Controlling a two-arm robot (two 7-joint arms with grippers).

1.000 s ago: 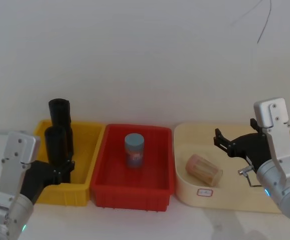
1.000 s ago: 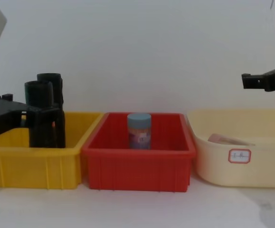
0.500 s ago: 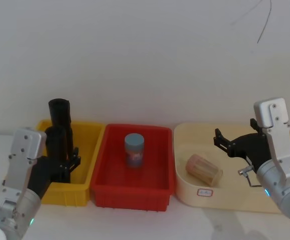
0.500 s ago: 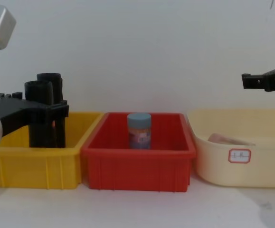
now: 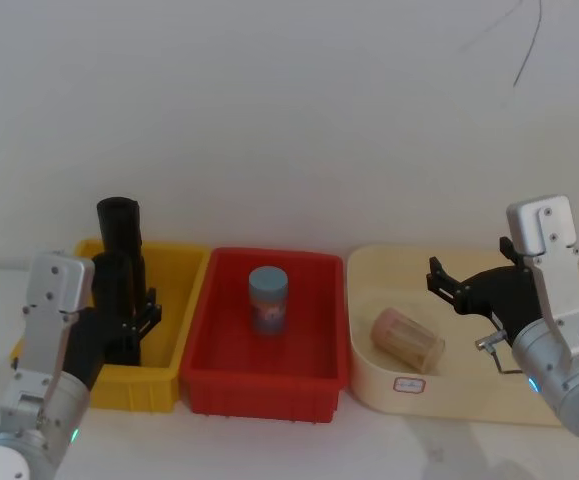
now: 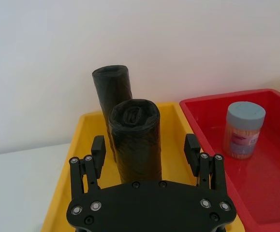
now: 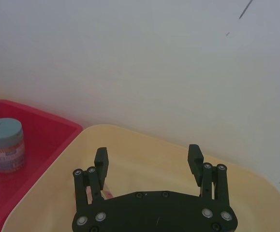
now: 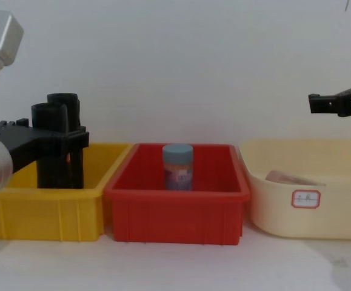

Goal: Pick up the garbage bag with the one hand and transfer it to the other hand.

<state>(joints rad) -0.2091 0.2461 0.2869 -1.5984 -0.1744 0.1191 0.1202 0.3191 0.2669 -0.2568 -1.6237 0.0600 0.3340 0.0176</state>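
Observation:
Two black garbage bag rolls stand upright in the yellow bin (image 5: pixel 177 300), the nearer roll (image 5: pixel 112 285) (image 6: pixel 135 140) (image 8: pixel 48 130) in front of the farther one (image 5: pixel 119 225) (image 6: pixel 111 94). My left gripper (image 5: pixel 139 318) (image 6: pixel 145 153) (image 8: pixel 72 138) is open at the nearer roll, one finger on each side with a small gap to the roll. Its lower part is hidden behind the gripper body. My right gripper (image 5: pixel 449 285) (image 7: pixel 147 157) (image 8: pixel 322 103) hangs open above the cream tray (image 5: pixel 449 400), holding nothing.
A red bin (image 5: pixel 269 385) in the middle holds an upright blue-lidded jar (image 5: pixel 268 300) (image 8: pixel 177 167). A tan jar (image 5: pixel 407 340) lies on its side in the cream tray. The white wall stands close behind the bins.
My left gripper has moved forward a little at the same height, and its fingers now flank the nearer roll. The right arm has not moved.

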